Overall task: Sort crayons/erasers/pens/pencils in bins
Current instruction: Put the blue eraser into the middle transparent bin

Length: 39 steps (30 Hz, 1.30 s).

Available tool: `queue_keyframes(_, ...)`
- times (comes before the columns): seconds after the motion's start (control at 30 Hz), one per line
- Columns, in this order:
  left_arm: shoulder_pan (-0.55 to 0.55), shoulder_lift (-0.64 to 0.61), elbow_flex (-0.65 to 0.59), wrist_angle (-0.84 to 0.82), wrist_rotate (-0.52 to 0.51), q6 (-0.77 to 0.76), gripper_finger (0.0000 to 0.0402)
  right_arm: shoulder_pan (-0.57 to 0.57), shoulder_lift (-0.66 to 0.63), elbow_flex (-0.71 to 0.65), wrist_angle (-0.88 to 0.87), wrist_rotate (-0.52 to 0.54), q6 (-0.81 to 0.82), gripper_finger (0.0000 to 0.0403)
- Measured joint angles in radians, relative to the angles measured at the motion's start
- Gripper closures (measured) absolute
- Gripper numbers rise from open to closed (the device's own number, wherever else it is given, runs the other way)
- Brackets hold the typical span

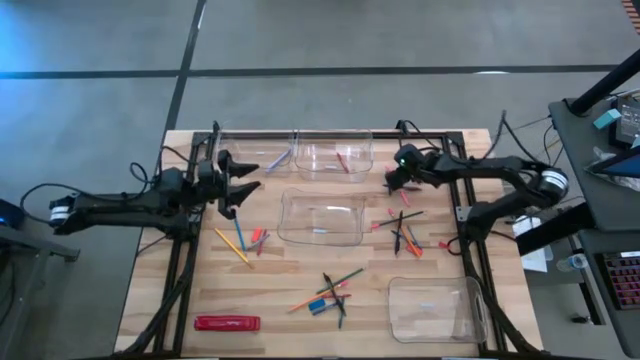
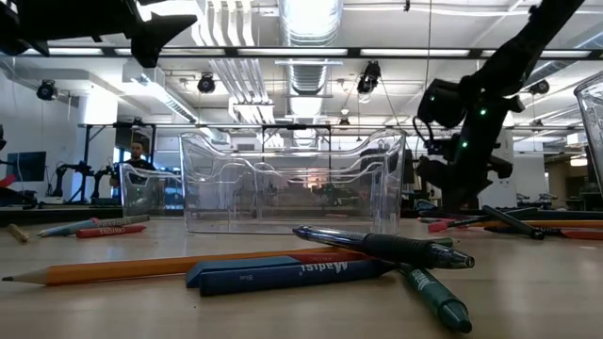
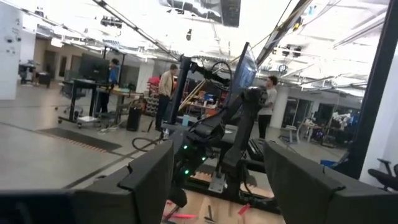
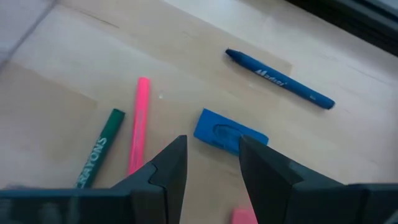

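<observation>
Right gripper [image 4: 211,165] apart above blue eraser [image 4: 230,132], pink pencil [image 4: 138,124] partly hidden, left gripper [image 3: 214,180] apart.

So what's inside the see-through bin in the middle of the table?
The middle bin looks empty from above; only wood shows through it. Its glare may hide something tiny. Pens and pencils lie outside it.
</observation>
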Motion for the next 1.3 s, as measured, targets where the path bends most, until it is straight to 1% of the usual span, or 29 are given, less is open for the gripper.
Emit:
queue_keyframes(0.27, 0.0, -0.004, 0.0, -0.002, -0.001, 0.006, 0.0169, -0.02, 0.101, 0.056, 0.002, 0.0, -0.028, 0.0266)
queue_keyframes(0.67, 0.0, 0.0, 0.0, -0.003, -0.011, 0.012, 0.0169, -0.052, 0.17, 0.068, 0.012, -0.004, -0.032, 0.0266)
queue_keyframes(0.83, 0.0, 0.001, 0.0, -0.003, -0.011, 0.011, 0.0169, -0.057, 0.18, 0.068, 0.01, 0.0, -0.04, 0.0268)
queue_keyframes(0.97, 0.0, 0.007, 0.0, -0.001, -0.011, 0.012, 0.0169, -0.058, 0.181, 0.068, 0.006, -0.002, -0.042, 0.0291)
queue_keyframes(1.17, 0.0, 0.017, 0.0, 0.002, -0.018, 0.011, 0.0169, -0.058, 0.181, 0.066, 0.001, 0.001, -0.042, 0.0352)
queue_keyframes(1.3, 0.001, 0.021, 0.001, 0.013, -0.019, 0.011, 0.0169, -0.058, 0.18, 0.066, 0.0, -0.005, -0.043, 0.0383)
